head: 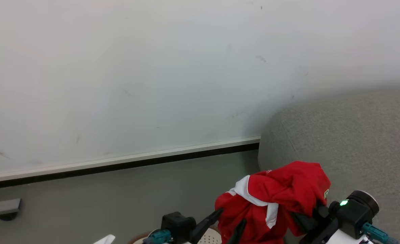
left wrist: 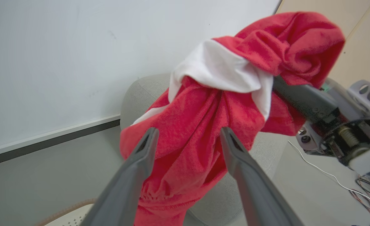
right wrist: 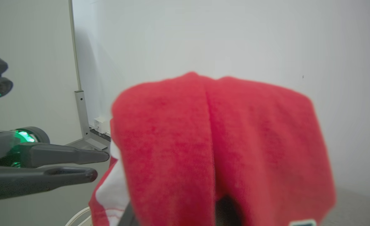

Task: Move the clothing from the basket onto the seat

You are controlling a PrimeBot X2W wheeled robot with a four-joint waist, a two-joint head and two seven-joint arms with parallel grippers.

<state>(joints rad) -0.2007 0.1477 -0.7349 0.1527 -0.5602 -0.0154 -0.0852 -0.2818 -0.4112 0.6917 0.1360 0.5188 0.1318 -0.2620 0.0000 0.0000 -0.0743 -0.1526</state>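
**Operator:** Where is the clothing now?

**Spotter:** Your right gripper [head: 303, 220] has it. The clothing [head: 274, 200] hangs bunched in the air, red with a white panel folded across it, in front of the rounded corner of the seat [head: 356, 135]. It is not lying on the cushion. Its lower end runs out of the head view, so you cannot tell what it touches below.

**Operator:** How does the right arm stand?

**Spotter:** It comes in from the lower right with a green light on the wrist, and its fingers point up and left into the cloth. Fabric is draped over the tips, which pinch a fold of the garment.

**Operator:** And the left?

**Spotter:** Your left gripper [head: 228, 222] rises from the bottom edge, angled up and to the right toward the hanging fabric. Its fingers [left wrist: 134, 169] are spread wide, with nothing clamped between them. The tips sit close against the cloth, but you cannot tell whether they touch it.

**Operator:** The basket?

**Spotter:** A sliver of the basket [head: 208, 239], perforated wall and brown rim, shows at the bottom edge, just beside your left gripper.
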